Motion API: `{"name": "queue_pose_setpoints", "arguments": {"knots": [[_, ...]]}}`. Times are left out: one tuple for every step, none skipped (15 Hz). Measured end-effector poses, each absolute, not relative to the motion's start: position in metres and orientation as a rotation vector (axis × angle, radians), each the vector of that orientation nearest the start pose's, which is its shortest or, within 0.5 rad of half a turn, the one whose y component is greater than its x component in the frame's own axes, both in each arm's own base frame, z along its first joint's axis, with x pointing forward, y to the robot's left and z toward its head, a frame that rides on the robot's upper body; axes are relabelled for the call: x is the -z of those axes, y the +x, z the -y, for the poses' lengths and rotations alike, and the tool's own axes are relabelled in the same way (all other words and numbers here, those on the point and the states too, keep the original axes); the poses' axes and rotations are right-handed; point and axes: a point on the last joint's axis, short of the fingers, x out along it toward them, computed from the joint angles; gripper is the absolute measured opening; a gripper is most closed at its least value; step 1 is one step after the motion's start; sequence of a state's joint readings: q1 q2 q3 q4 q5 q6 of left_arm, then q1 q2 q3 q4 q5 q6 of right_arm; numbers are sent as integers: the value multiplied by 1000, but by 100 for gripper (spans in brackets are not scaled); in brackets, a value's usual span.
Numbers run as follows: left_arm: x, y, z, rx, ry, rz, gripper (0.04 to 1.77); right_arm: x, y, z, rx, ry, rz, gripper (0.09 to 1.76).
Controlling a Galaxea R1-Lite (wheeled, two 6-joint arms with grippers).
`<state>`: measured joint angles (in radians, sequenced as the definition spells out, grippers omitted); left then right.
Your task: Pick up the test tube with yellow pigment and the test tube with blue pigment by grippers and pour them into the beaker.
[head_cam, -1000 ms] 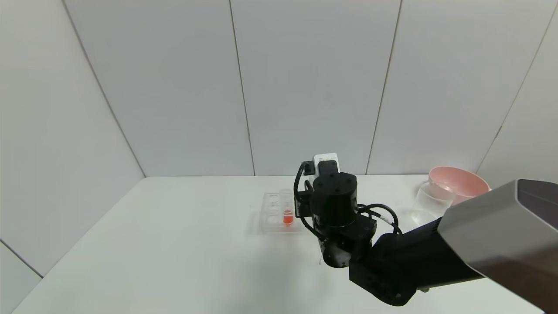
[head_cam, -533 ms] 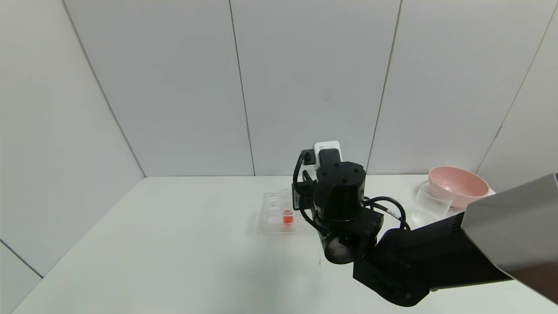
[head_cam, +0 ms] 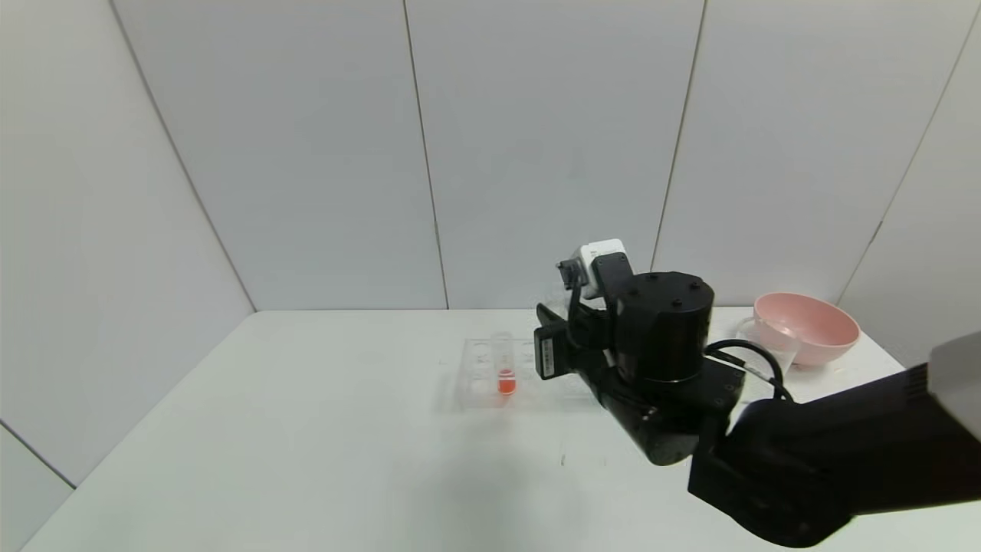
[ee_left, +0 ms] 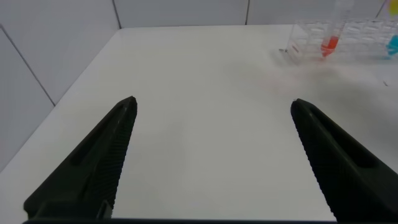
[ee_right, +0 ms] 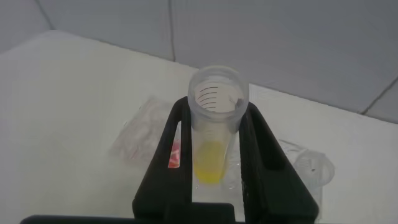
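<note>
Only unreadable graduation lines showed on the yellow tube [ee_right: 214, 134], clamped in the right gripper [ee_right: 214, 155] above the white worktop [head_cam: 306, 429]; left gripper [ee_left: 211, 155] jaws stood wide; grey panelled walls [head_cam: 536, 138].

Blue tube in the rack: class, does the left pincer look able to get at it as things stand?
Probably yes. The left pincer is open, and only bare table lies between it and the blue tube; the red tube stands alongside.

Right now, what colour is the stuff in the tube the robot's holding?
Bright yellow, clearest in the right wrist view.
</note>
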<state>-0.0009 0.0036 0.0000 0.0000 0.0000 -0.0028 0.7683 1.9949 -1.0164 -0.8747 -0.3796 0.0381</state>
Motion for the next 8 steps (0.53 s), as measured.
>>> {"name": "queue_pose_setpoints", "arguments": {"knots": [[-76,-23,0,0,-3,-4,176,-161,276,-246,-476,-24,-118,50],[-76,-23,0,0,-3,-4,176,-162,272,-229,-543,-29,-136,50],[-76,-23,0,0,-3,-4,176,-163,270,-209,-595,-36,-149,50],[-76,-23,0,0,-2,-4,176,-164,269,-188,-639,-46,-155,50],[-76,-23,0,0,-3,-4,176,-166,270,-168,-660,-56,-152,50],[-76,-23,0,0,-3,-4,176,-168,272,-149,-681,-70,-151,50],[-76,-23,0,0,-3,-4,176,-170,274,-128,-696,-85,-162,50],[-76,-23,0,0,-3,-4,176,-170,275,-109,-711,-94,-182,50]]}}
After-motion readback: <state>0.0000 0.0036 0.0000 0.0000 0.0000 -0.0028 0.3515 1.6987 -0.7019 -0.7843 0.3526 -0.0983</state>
